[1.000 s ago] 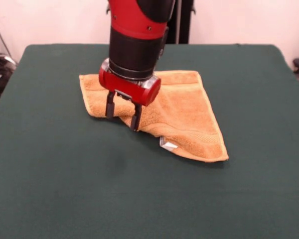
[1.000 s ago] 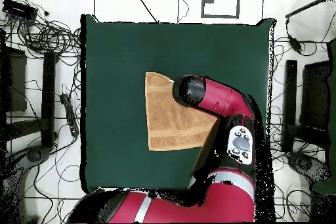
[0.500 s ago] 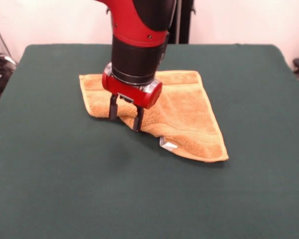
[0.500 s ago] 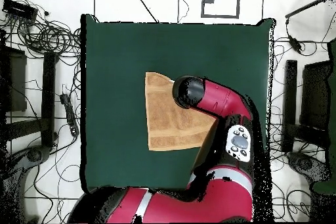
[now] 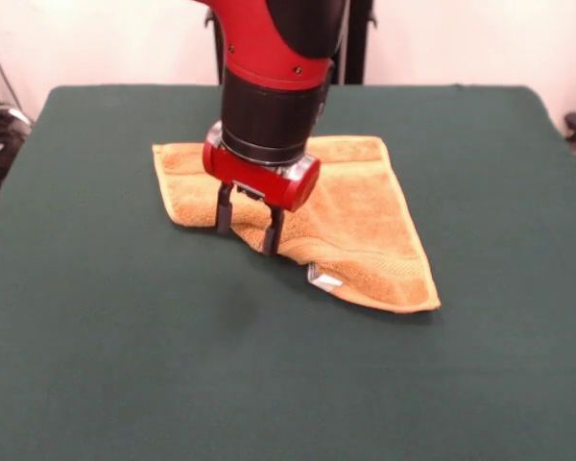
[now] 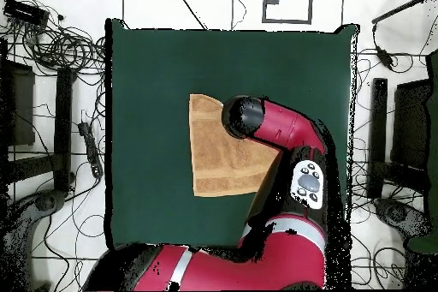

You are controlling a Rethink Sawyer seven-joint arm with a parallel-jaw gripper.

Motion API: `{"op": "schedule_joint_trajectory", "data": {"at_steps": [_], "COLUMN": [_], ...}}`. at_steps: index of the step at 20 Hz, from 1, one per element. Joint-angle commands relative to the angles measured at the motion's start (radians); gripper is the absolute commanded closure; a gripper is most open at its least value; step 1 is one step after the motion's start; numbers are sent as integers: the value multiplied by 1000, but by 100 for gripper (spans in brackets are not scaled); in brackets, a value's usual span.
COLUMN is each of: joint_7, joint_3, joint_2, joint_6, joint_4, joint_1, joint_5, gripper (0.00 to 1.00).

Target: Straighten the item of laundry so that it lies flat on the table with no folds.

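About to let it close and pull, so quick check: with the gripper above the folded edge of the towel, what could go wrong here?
1. The gripper is open above the folded edge of the towel; closing on it could pinch both layers, so the fold would drag along instead of opening.
2. The fingertips are still well above the table; pressing too low could snag the green cloth.
3. The small white tag peeks from under the fold, so a sideways pull might bunch that corner.

Orange-yellow towel [image 5: 365, 226] — dark green table [image 5: 125, 365] — tag [image 5: 324, 279] seemingly white

Orange towel [image 6: 214, 164] folded on green table [image 6: 154, 74] — red arm [image 6: 282, 130] overlapping.
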Motion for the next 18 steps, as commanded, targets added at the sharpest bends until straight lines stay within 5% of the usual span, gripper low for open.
{"op": "schedule_joint_trajectory", "data": {"at_steps": [1, 18], "joint_7": [223, 210], "joint_3": [27, 48], "joint_2": [7, 3], "joint_6": [166, 115], "joint_4": [-59, -18], "joint_1": [58, 47], "joint_5": [44, 47], "gripper": [0, 0]}}
